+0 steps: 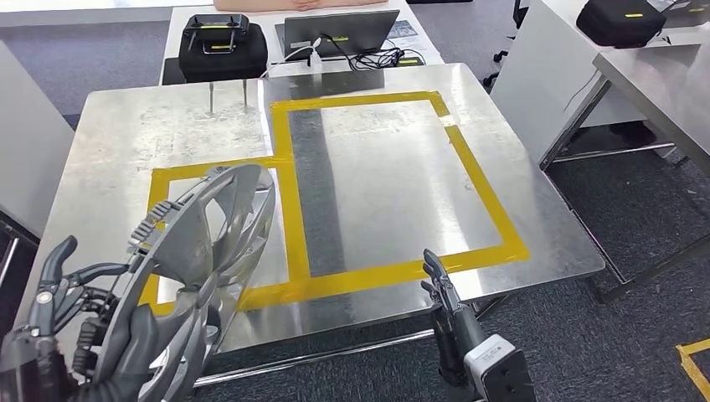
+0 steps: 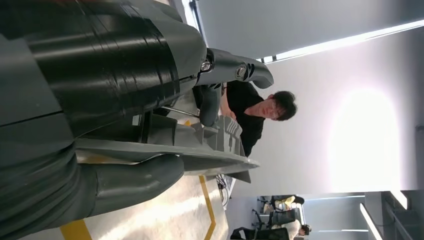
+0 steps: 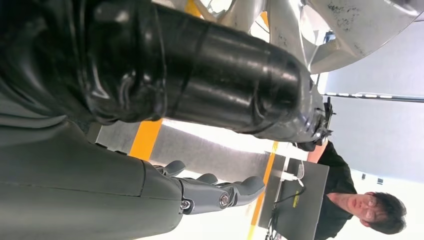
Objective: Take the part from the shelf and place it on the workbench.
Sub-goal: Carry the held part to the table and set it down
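Note:
The part, a silver spoked wheel cover [image 1: 201,251], stands tilted on edge above the workbench's [image 1: 393,184] front left corner, over the smaller yellow-taped box [image 1: 280,167]. My left hand [image 1: 59,310] grips its rim from the left; in the left wrist view the thumb [image 2: 135,182] and fingers clamp the part's rim [image 2: 200,155]. My right hand [image 1: 444,293] hovers at the bench's front edge, fingers stretched out, holding nothing and apart from the part. In the right wrist view my right hand [image 3: 210,95] fronts the part's spokes [image 3: 300,25].
A white table behind the bench carries a black case [image 1: 222,46], a laptop [image 1: 335,33] and cables. A person [image 3: 350,195] sits behind it. Another grey bench [image 1: 653,75] stands at the right, with carpet between. Yellow tape [image 1: 695,360] marks the floor.

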